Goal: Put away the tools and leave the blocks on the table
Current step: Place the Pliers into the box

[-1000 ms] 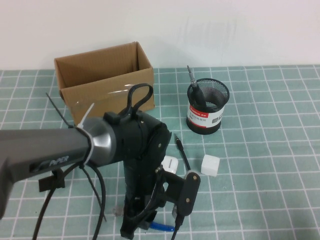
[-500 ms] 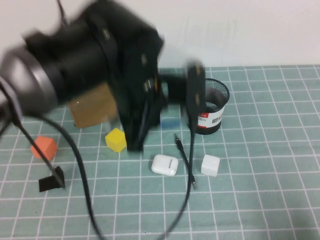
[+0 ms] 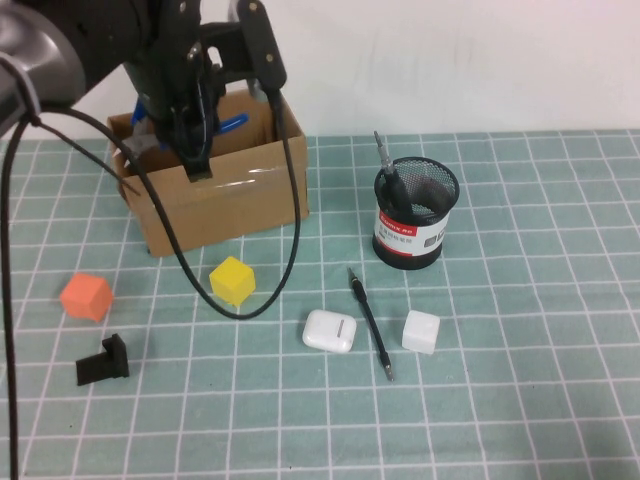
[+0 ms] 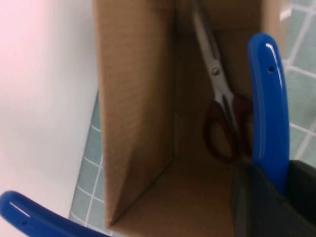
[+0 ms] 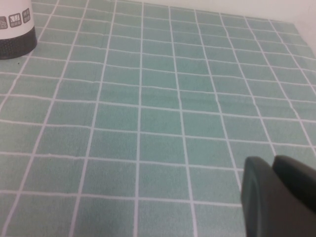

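Over the cardboard box [image 3: 215,190] at the far left of the table [image 3: 520,400], the left gripper [image 3: 185,135] hangs with its fingers closed on the blue-handled pliers [image 4: 269,106]. Down inside the box lie the red-handled scissors [image 4: 224,128]. To the right of the box stands a black mesh cup [image 3: 415,215] with the black-handled screwdriver [image 3: 388,172] sticking up out of it. Nearer, the thin black pen-like tool [image 3: 370,322] lies flat between a white earbud case [image 3: 330,330] and the white cube [image 3: 421,331]. The yellow cube [image 3: 232,280] sits just in front of the box, the orange cube [image 3: 85,297] sits at the left, and a small black bracket [image 3: 103,362] lies near it. The right gripper [image 5: 276,197] hangs well above bare cloth on the right side, and its fingers are closed with nothing in them.
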